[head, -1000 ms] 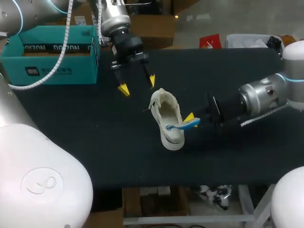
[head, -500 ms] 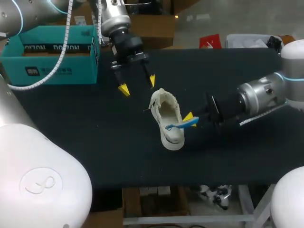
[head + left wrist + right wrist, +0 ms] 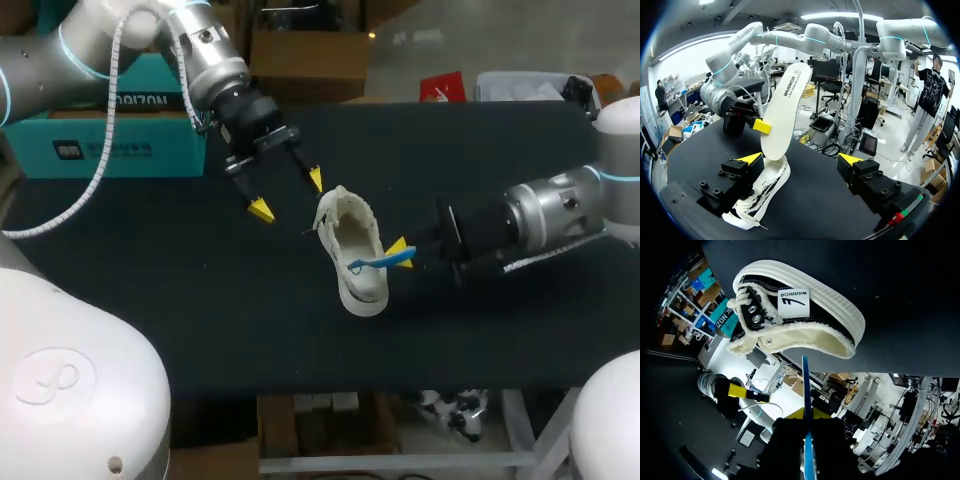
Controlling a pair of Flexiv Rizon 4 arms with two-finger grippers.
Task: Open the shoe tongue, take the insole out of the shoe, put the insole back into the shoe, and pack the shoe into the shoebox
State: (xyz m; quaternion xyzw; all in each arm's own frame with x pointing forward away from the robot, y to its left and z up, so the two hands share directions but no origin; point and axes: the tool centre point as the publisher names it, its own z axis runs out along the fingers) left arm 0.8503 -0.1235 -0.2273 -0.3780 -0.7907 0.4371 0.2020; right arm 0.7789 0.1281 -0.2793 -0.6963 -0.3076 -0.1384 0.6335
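Insole (image 3: 383,264), pinched in the right claw (image 3: 400,252), is tilted up with one end at the opening of the shoe (image 3: 362,292), mid-way across the table (image 3: 200,290); the shoe's long axis runs crosswise to this claw. Left claw (image 3: 288,194), wide and empty, hovers just beyond the shoe's far end

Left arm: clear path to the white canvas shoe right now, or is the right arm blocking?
Probably yes. The open left gripper hangs just beside the white canvas shoe, with nothing between. The right gripper holds the blue-backed insole over the shoe's other side, off that path.
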